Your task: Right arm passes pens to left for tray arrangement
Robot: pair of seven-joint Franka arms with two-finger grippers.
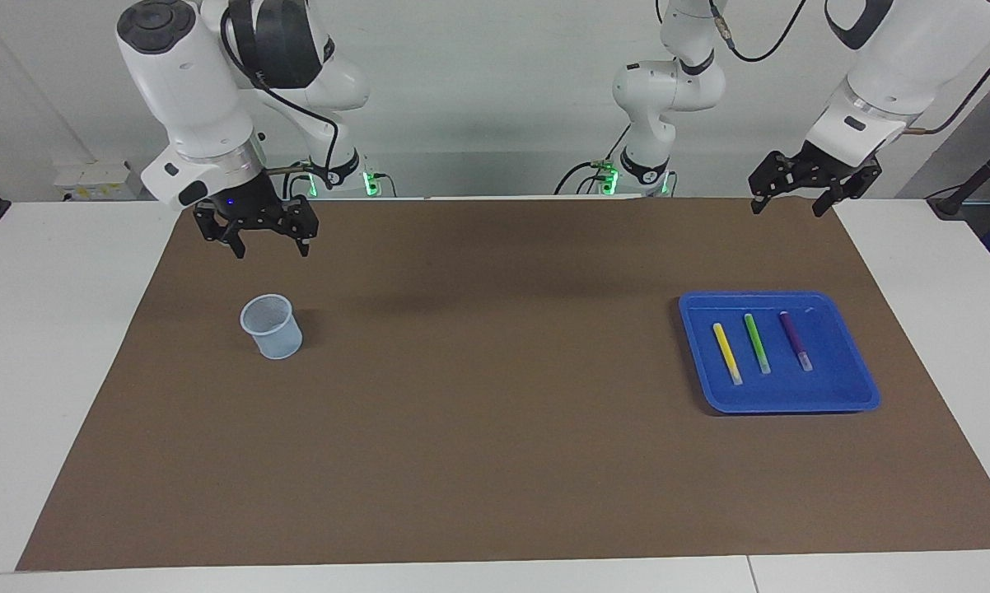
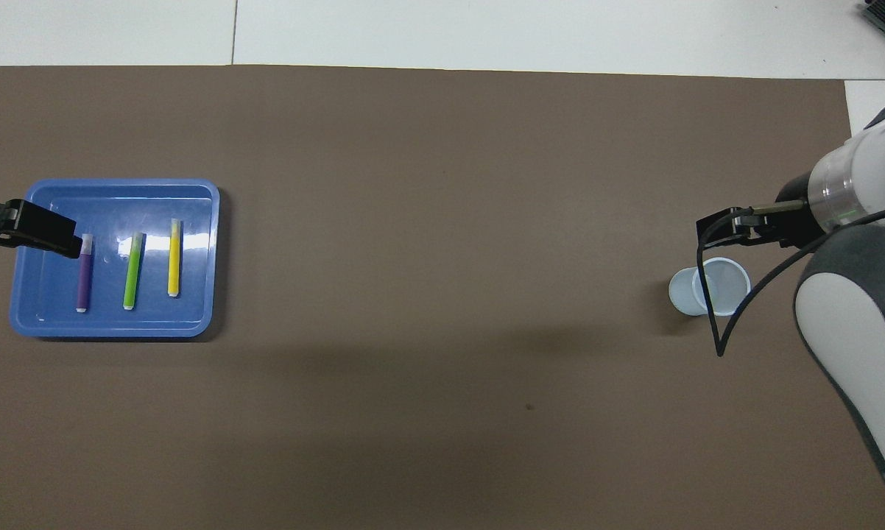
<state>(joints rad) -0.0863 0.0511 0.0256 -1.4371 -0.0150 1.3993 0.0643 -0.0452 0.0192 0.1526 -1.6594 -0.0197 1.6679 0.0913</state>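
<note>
The bright blue tray (image 1: 849, 394) (image 2: 111, 325) lies toward the left arm's end of the table. In it lie three pens side by side: yellow (image 1: 726, 352) (image 2: 174, 258), green (image 1: 757, 343) (image 2: 132, 271) and purple (image 1: 796, 339) (image 2: 85, 276). My left gripper (image 1: 790, 204) (image 2: 34, 230) hangs open and empty in the air above the tray. My right gripper (image 1: 268, 245), with its blue light, hangs open and empty above the mat near the cup; in the overhead view only part of it (image 2: 737, 227) shows.
A small pale blue translucent cup (image 1: 272, 327) (image 2: 710, 287) stands upright and empty on the brown mat (image 1: 495, 395) toward the right arm's end. White table surface borders the mat on all sides but the robots' side.
</note>
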